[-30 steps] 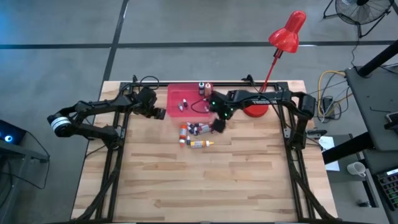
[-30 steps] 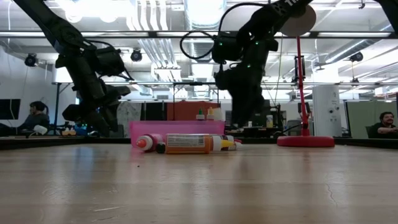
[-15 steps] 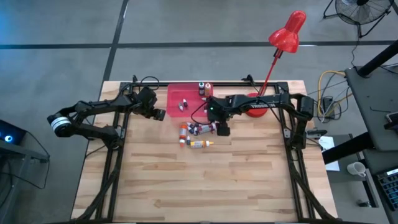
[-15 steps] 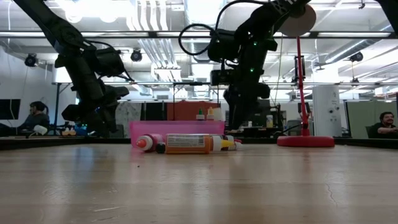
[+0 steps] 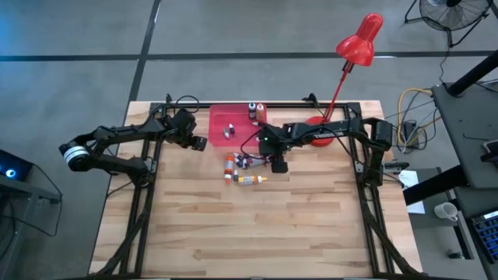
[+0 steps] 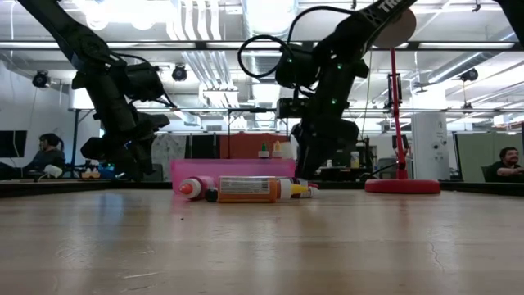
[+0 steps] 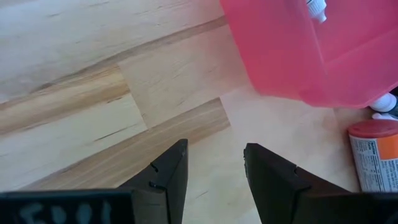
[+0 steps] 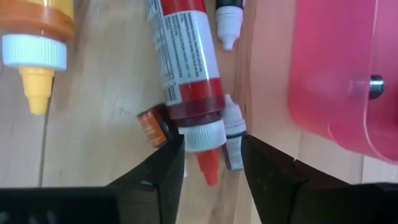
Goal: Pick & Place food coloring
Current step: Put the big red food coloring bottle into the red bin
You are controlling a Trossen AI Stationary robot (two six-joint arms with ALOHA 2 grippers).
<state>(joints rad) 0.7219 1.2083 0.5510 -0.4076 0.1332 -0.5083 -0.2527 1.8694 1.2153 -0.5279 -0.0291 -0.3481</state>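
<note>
Several food coloring bottles [image 5: 243, 162] lie in a heap on the wood, just in front of the pink-red tray [image 5: 233, 124]. An orange one [image 5: 247, 180] lies nearest the front. Small bottles [image 5: 229, 130] lie in the tray, and two more [image 5: 256, 109] stand at its far edge. My right gripper [image 5: 278, 163] is down at the heap's right end, part open around a red bottle [image 8: 186, 68] and a small dark one [image 8: 234, 140]. My left gripper [image 7: 214, 168] hangs open over bare wood by the tray's left side [image 7: 298, 50]. My right gripper comes from above, pointing steeply down. One finger [image 8: 168, 165] stands against the red bottle's white cap [image 8: 202, 134]. The other finger [image 8: 264, 168] stands against the small dark bottle beside it. Both bottles lie on the table, along the fingers' gap, and a tiny orange bottle [image 8: 152, 127] touches the first finger's outer side.
A red desk lamp stands with its base [image 5: 319, 136] at the back right, close behind my right arm, its head [image 5: 359, 43] beyond the table. An orange-capped bottle [image 7: 373, 155] lies near the tray's corner. The near half of the table [image 5: 249, 233] is open wood.
My right gripper has rolled about its wrist and sunk onto the right end of the heap of bottles. The bottles lie where they did.
</note>
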